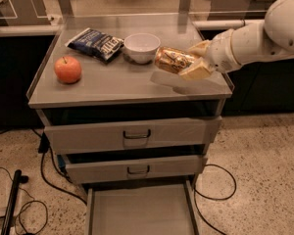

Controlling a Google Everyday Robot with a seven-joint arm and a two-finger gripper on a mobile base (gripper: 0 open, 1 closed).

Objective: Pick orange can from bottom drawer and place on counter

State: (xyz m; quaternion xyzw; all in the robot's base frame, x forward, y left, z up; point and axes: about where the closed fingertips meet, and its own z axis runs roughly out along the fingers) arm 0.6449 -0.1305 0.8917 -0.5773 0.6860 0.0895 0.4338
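Note:
My gripper [193, 60] reaches in from the right on a white arm and is shut on the orange can [172, 60], a shiny orange-gold can held on its side. The can hangs a little above the right part of the grey counter [112, 84], just right of the white bowl. The bottom drawer [139, 212] is pulled open at the foot of the cabinet and its grey floor shows nothing in it.
On the counter stand a white bowl [141, 47], a dark blue chip bag [95, 43] and an orange-red apple [68, 69]. Two upper drawers with loop handles [136, 134] are closed. Black cables [49, 180] lie on the speckled floor left and right.

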